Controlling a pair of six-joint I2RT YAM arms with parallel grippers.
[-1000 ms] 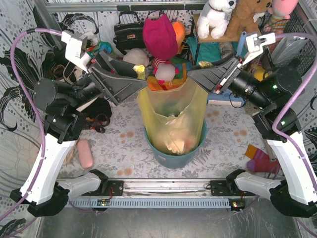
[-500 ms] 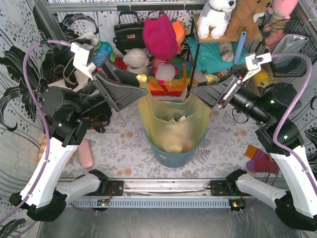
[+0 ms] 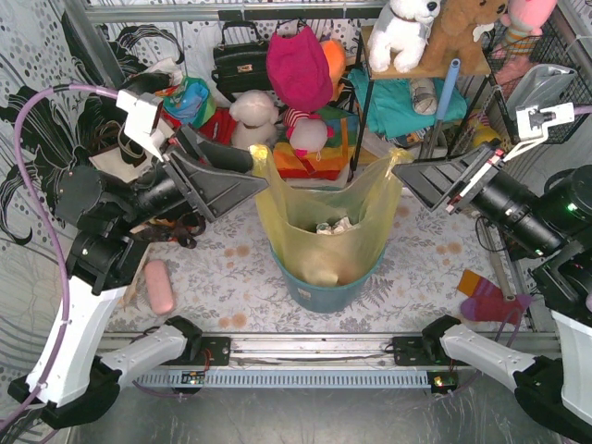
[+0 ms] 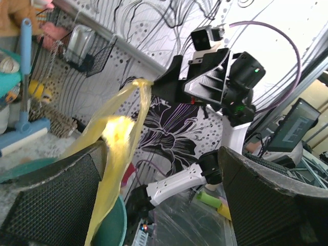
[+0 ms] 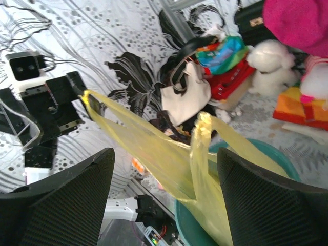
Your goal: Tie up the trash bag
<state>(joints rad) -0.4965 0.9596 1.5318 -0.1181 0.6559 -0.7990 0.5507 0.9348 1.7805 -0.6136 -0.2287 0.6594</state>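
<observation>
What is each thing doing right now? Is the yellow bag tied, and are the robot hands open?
trash bag: untied, mouth wide open, top corners stretched out sideways.
teal bin: upright, bag sitting inside it.
crumpled paper: down inside the bag.
left gripper: fingers apart, a bag corner against one finger.
right gripper: fingers apart, a bag corner between them.

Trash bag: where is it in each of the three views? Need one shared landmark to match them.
Top external: trash bag at centre, standing open in the bin.
Left wrist: trash bag is a yellow strip at left.
Right wrist: trash bag is yellow bands across the centre.
Shared landmark: teal bin.
</observation>
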